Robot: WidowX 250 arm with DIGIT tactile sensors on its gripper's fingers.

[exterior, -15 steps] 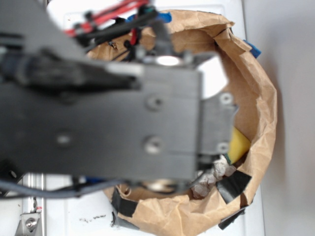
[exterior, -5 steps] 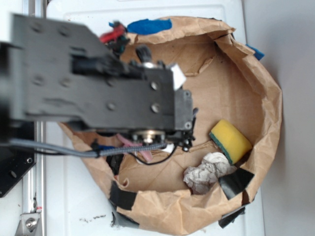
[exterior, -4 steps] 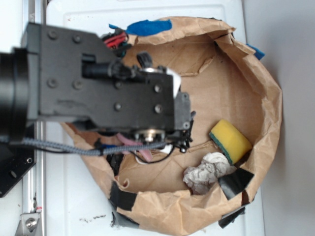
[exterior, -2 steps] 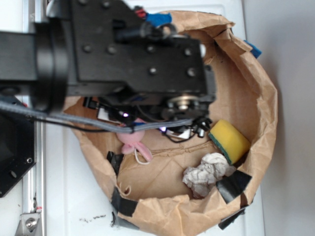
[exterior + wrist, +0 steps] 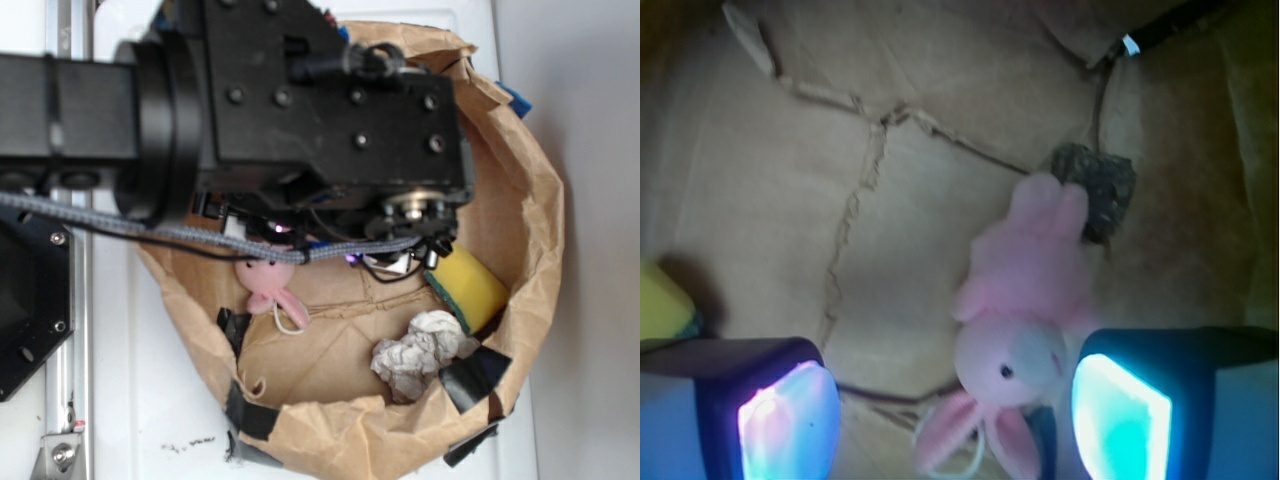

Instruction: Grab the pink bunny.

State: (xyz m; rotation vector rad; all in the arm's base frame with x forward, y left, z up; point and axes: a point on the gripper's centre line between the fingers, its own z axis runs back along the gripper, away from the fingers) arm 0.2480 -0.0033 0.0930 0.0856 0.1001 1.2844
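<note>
The pink bunny point(image 5: 1015, 340) lies on the brown paper floor of the bag with its head and ears toward the bottom of the wrist view. A white cord loop point(image 5: 950, 455) sits by its ears. My gripper point(image 5: 955, 420) is open and holds nothing. The bunny's head lies between the fingers, close beside the right glowing pad point(image 5: 1120, 415) and far from the left pad point(image 5: 790, 425). In the exterior view the bunny point(image 5: 268, 290) shows below the left part of the black arm point(image 5: 330, 110), which hides the fingers.
A crumpled grey-white paper ball point(image 5: 420, 352) and a yellow sponge point(image 5: 468, 285) lie at the bag's right side. The paper bag's rolled rim point(image 5: 540, 230) rings everything, patched with black tape point(image 5: 478, 375). A dark tape patch point(image 5: 1095, 185) sits just beyond the bunny's feet.
The arm has come down and turned a little, uncovering the bunny at the lower left. The bunny, paper ball and sponge have stayed in place.
</note>
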